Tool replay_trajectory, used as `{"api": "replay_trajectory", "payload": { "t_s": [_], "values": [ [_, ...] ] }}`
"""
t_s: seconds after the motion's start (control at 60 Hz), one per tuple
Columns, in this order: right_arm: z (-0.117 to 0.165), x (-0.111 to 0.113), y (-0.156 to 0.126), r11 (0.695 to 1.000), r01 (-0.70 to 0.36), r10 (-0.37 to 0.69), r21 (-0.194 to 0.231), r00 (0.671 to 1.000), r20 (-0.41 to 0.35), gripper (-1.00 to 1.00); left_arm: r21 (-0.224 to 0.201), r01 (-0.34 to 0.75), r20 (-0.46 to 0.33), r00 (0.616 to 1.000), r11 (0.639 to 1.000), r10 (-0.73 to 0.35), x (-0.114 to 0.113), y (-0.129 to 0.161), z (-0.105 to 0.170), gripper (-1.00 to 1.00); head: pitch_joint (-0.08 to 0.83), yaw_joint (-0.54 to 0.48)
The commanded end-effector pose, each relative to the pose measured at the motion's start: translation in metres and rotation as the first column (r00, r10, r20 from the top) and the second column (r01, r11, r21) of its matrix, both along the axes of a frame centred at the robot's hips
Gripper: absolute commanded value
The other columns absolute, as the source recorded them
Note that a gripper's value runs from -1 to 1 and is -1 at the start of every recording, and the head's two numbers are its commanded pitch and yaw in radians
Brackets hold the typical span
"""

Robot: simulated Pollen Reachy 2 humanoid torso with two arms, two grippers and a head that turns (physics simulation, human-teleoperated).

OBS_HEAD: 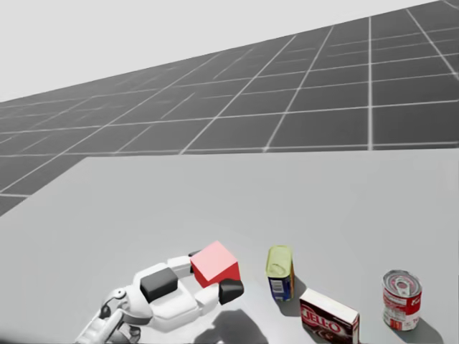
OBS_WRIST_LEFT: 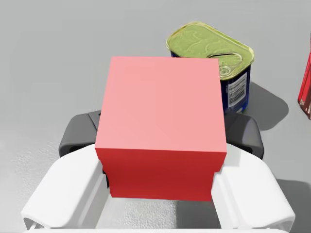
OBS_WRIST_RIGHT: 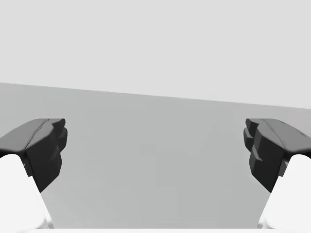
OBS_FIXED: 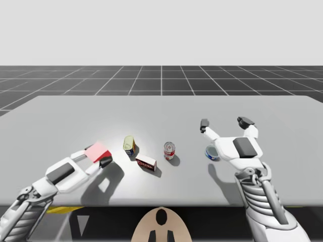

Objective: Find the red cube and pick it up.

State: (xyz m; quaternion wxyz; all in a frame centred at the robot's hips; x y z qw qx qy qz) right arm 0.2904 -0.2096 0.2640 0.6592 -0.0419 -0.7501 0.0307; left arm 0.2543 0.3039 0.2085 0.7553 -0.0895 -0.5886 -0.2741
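While left hand (OBS_WRIST_LEFT: 163, 141) grips red cube (OBS_WRIST_LEFT: 160, 111), blue rectangular can (OBS_WRIST_LEFT: 216, 58) shows barcode.

In the left wrist view the red cube (OBS_WRIST_LEFT: 163, 145), gripped between the fingers (OBS_WRIST_LEFT: 77, 141) of my left gripper (OBS_WRIST_LEFT: 163, 138), covers their inner faces. It also hides the lower part of the blue can with a yellow-green lid (OBS_WRIST_LEFT: 221, 58), at about 1 o'clock from it. The red box (OBS_WRIST_LEFT: 306, 82), at 3 o'clock from the cube, is cut by the edge to a thin strip. In the high view the hand of my right gripper (OBS_FIXED: 225, 123) hides part of a low blue can (OBS_FIXED: 211, 153), so I cannot tell its whole shape.
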Motion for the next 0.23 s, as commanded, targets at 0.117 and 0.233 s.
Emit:
{"api": "replay_trajectory", "payload": {
  "t_s": [0.117,0.233],
  "values": [
    [-0.005,0.008,0.001,0.997,0.08,-0.078,-0.014,0.993,0.088,-1.0,0.01,-0.093,0.242,0.966,0.996,0.088,0.005,-0.005,0.098,1.0,0.34,0.4],
    [-0.01,0.013,-0.001,0.993,0.114,-0.111,-0.027,0.988,0.104,-1.0,-0.019,-0.136,0.383,0.914,0.99,0.133,0.002,-0.013,0.154,1.0,0.325,0.38]
  ]
}}
